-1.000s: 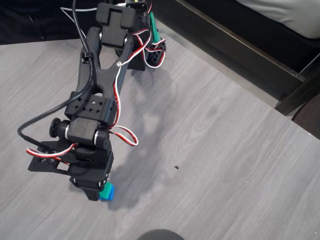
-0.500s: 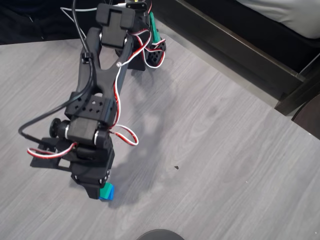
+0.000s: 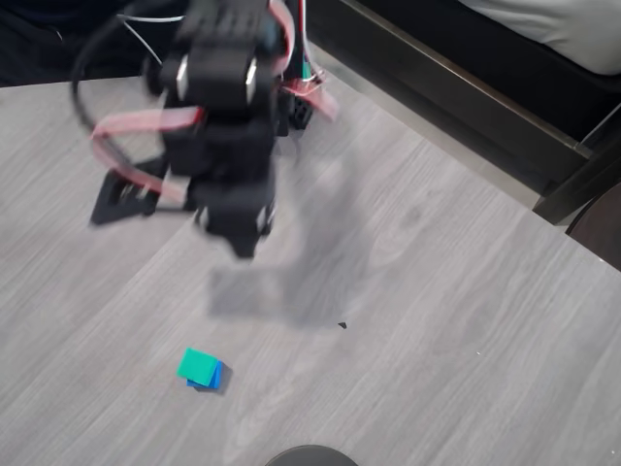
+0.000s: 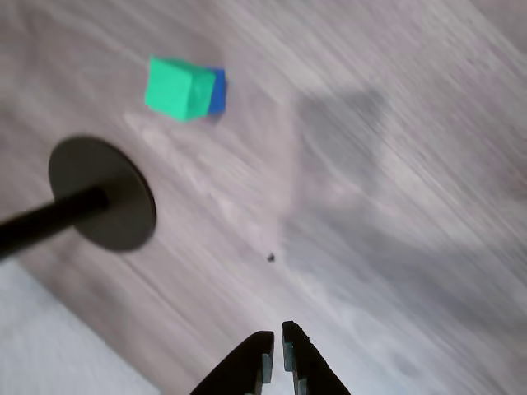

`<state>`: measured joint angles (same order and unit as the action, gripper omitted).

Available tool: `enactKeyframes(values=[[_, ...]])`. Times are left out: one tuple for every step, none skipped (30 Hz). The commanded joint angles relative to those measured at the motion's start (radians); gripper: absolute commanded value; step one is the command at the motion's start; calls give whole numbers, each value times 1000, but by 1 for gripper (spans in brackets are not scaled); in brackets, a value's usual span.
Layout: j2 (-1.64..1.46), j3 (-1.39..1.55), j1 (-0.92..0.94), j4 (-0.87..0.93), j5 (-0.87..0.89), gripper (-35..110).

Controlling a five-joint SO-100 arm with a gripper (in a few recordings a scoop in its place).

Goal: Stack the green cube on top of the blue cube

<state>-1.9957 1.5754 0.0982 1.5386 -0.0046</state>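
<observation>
Green cube (image 3: 198,365) sits atop blue cube (image 3: 211,377) on grey table (image 3: 437,320); gripper (image 4: 275,362) empty, fingers nearly closed, well apart.

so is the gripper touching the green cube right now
Apart. In the overhead view the gripper sits well up the table from the green cube, bare wood between them. The wrist view agrees: cube far from the nearly closed jaws.

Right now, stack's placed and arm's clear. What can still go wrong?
1. The green cube sits offset on the blue cube, with blue showing along one side in both views; a bump to the table could tip it.
2. The gripper, jaws nearly closed, hangs away from the stack; its blur suggests fast motion, and a careless sweep back could knock it.
</observation>
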Motion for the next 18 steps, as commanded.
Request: enactKeyframes(values=[[-308, 265, -34, -71, -5, 0], [-379, 356, -43, -107, -8, 0], [-446, 453, -51, -150, -8, 0], [-512, 546, -60, -192, -9, 0], [-574, 627, -72, -222, -12, 0], [-624, 698, -86, -244, -14, 0], [-670, 756, -98, -258, -14, 0], [-703, 799, -106, -267, -14, 0], [-721, 834, -109, -275, -14, 0], [-730, 868, -109, -287, -15, 0], [-736, 902, -109, -302, -21, 0], [-744, 940, -106, -322, -28, 0], [-759, 982, -103, -341, -31, 0], [-788, 1025, -100, -357, -32, 0], [-831, 1072, -100, -370, -35, 0], [-885, 1118, -106, -373, -35, 0], [-953, 1157, -117, -360, -35, 0], [-1022, 1190, -132, -342, -38, 0]])
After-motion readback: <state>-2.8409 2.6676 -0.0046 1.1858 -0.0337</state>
